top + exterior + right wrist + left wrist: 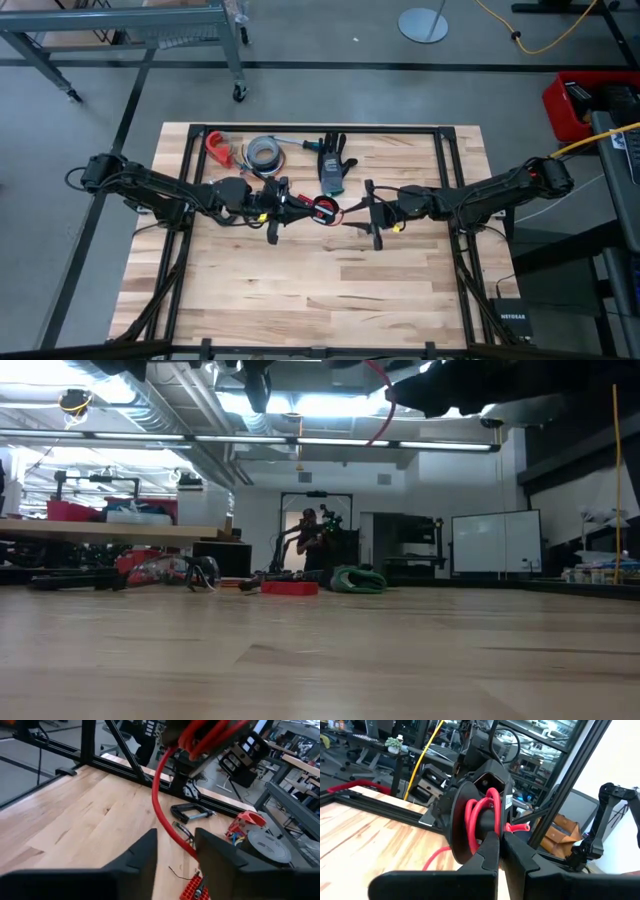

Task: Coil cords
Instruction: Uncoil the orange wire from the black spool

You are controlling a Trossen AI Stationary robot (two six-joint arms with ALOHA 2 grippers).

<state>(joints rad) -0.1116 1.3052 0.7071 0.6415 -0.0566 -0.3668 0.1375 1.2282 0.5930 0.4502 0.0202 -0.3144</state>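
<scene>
Pinching a black plastic spool [457, 820] by its flange with the left pincer [500, 845], fingers pressed together on it. Held off the pale wooden tabletop [300, 290], above its middle, just right of the left pincer's tips in the high view.

Wound round the spool's core in several loops: the thin red cord [480, 815], with a short free end poking out to one side. Trailing down from the spool in a loose curve and running on towards the right arm.

Reaching in from the right with the right pincer [175, 840], fingers spread, near the spool and level with it across the tabletop. Passing through the gap between those spread fingers: the red cord, close against one finger. Cannot tell whether touching it; not squeezed from both sides.

Lying along the far edge of the tabletop, well apart from both pincers:
- at far left, a red plastic clamp [217, 147]
- just right of it, a grey roll of tape [264, 152]
- further right, a grey-green work glove [334, 165], fingers pointing away

Also near the tape in the right wrist view: a small black clamp [192, 812] flat on the wood.

On the floor beyond the tabletop, far right: a thick yellow cable [540, 40].
</scene>
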